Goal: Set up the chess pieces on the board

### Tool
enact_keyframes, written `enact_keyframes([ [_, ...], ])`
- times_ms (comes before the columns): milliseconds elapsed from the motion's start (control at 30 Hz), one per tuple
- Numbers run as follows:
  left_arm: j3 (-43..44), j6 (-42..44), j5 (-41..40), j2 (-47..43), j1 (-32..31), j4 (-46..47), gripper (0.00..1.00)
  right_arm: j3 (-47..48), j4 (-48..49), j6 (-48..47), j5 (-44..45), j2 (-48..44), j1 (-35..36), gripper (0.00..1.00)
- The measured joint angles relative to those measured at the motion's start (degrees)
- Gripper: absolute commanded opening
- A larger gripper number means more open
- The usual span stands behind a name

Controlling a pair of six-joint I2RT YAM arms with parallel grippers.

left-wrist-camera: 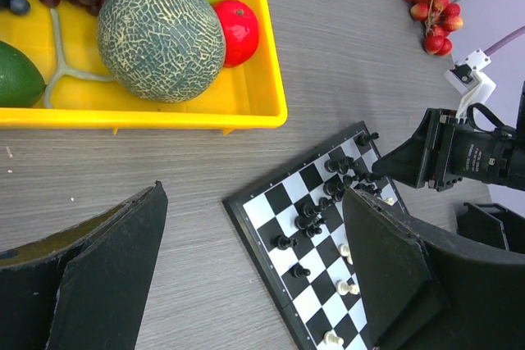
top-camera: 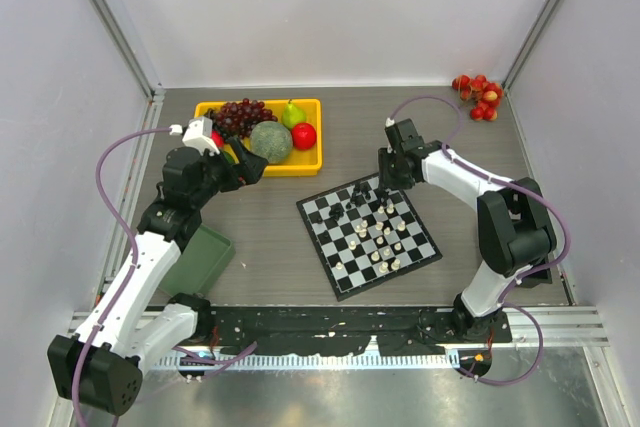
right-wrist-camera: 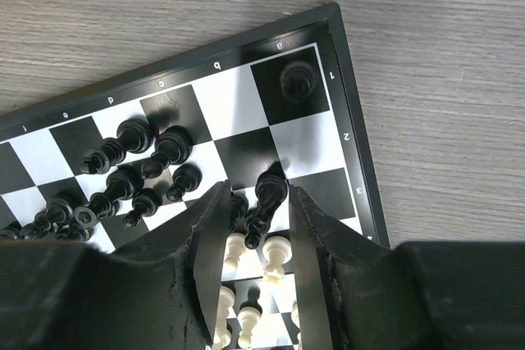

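The board [top-camera: 368, 235] lies right of centre in the top view, turned like a diamond, with the black pieces [top-camera: 352, 213] bunched toward its upper corner and the white pieces [top-camera: 388, 247] nearer the middle and lower right. The right gripper [right-wrist-camera: 254, 243] is the nearer tool by far: it hangs over the board's upper corner. In the right wrist view its fingers are partly drawn in, and a tall black piece [right-wrist-camera: 267, 194] stands upright in the gap between the tips, its long axis vertical. Whether the fingers already touch it cannot be told.

Just above, at the upper right of that view, one black piece [right-wrist-camera: 297, 81] sits alone on the corner square. The tall piece probably belongs in that edge row, up and away from the fingers.

The left gripper [left-wrist-camera: 254, 268] stands wide apart and empty, off the board's left corner, beside the yellow tray [left-wrist-camera: 246, 108].
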Motion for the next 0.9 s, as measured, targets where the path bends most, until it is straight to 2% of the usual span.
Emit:
enact_keyframes([
  [300, -0.35, 0.02, 0.09, -0.15, 0.28, 0.00, 0.95, -1.31, -0.79, -0.07, 0.11, 0.00, 0.17, 0.36],
  [600, -0.57, 0.02, 0.15, -0.55, 0.35, -0.02, 0.95, -1.31, -1.01, -0.28, 0.13, 0.00, 0.17, 0.23],
  [900, -0.59, 0.00, 0.20, -0.59, 0.44, 0.00, 0.95, -0.61, -1.40, -0.44, 0.11, 0.00, 0.17, 0.21],
])
